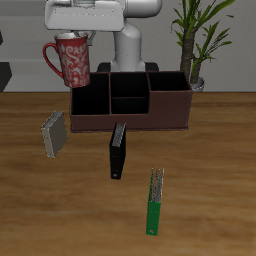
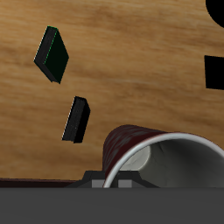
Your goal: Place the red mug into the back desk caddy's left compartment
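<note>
Already the mug (image 1: pixel 68 58) is lifted off the desk (image 1: pixel 200 180), clamped in the gripper (image 1: pixel 74 38), hanging above and just outside the caddy's (image 1: pixel 130 100) left compartment (image 1: pixel 92 98), so lowering and release remain.

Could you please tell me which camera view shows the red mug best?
The exterior view: the red mug appears whole, with handle and speckles, held under the gripper. The wrist view shows only part of its rim, grey inside and some of its red outside.

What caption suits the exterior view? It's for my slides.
Hand holds the red mug above the back desk caddy, near one end.
</note>
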Motion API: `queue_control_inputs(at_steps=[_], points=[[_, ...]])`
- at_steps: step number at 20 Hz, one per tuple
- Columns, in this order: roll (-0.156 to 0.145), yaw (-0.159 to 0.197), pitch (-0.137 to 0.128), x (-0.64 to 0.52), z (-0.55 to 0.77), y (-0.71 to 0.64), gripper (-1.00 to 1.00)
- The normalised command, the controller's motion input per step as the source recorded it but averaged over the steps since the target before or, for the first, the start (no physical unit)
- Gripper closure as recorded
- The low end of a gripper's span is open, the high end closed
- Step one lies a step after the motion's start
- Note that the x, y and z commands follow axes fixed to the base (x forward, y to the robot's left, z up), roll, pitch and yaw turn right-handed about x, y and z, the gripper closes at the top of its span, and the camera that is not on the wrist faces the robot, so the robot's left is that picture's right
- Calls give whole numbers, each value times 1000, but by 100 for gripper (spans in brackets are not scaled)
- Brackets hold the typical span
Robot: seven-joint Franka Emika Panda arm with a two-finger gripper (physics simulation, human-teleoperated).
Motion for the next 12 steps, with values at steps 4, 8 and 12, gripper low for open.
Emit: queue_control_inputs(at_steps=[4, 8, 12], points=[[4, -7, -2, -435, -123, 245, 100], [39, 20, -23, -437, -100, 335, 100], [32, 3, -4, -384, -66, 284, 100]])
